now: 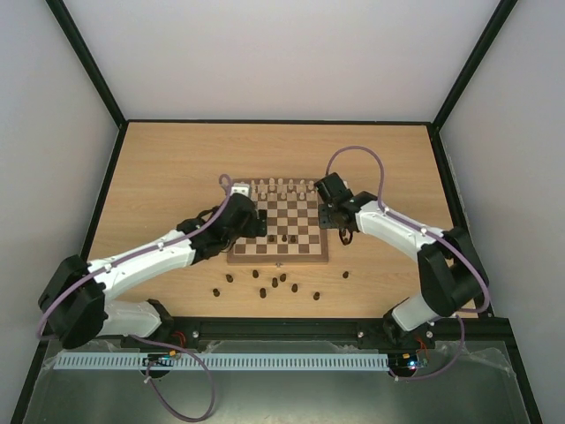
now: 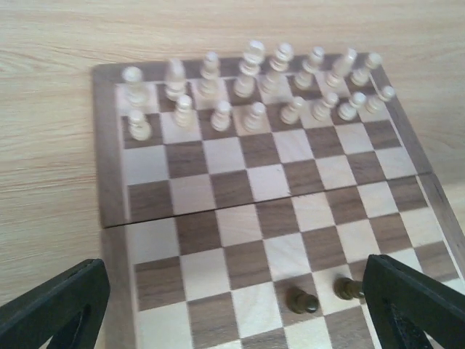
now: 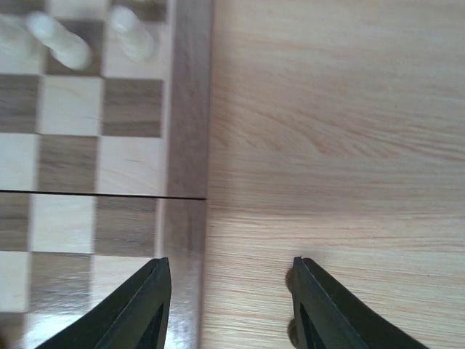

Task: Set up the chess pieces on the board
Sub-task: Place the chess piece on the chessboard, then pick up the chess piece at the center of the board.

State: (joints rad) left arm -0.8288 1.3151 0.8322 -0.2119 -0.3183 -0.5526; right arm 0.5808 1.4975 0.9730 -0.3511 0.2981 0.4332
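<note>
The board lies mid-table, with cream-white pieces along its far two rows. Three dark brown chess pieces stand on its near half; in the left wrist view two are at the lower right, one partly behind my right finger. Several more dark pieces lie scattered on the table in front of the board. My left gripper is open and empty above the board's left half. My right gripper is open and empty, straddling the board's right border.
Cream-white pieces fill the far rows; three show at the top left of the right wrist view. One dark piece lies apart at the right. A small dark shape peeks from behind my right gripper's right finger.
</note>
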